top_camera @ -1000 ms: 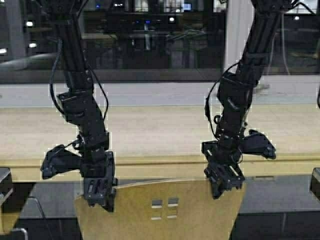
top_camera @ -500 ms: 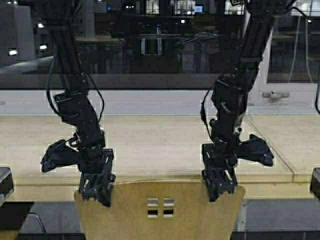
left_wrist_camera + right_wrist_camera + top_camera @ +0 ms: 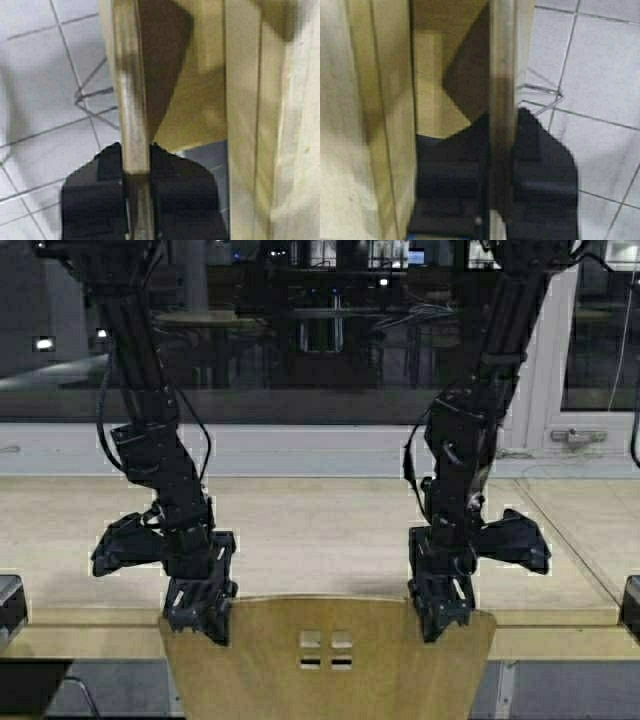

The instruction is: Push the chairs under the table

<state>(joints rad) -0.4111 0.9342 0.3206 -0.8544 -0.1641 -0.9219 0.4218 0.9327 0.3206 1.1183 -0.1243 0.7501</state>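
left gripper [image 3: 200, 618] clamped tight on top edge of tan-yellow moulded plywood chair [image 3: 328, 660], left corner | right gripper [image 3: 443, 612] pinching same backrest edge, right corner | chair backrest sits right at front edge of long pale beige wood-look table [image 3: 320, 525]

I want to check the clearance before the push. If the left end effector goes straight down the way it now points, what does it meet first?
The left end effector already straddles the chair backrest's top edge, so it would meet that edge almost at once, probably bottoming between the fingers. The floor lies far beyond.
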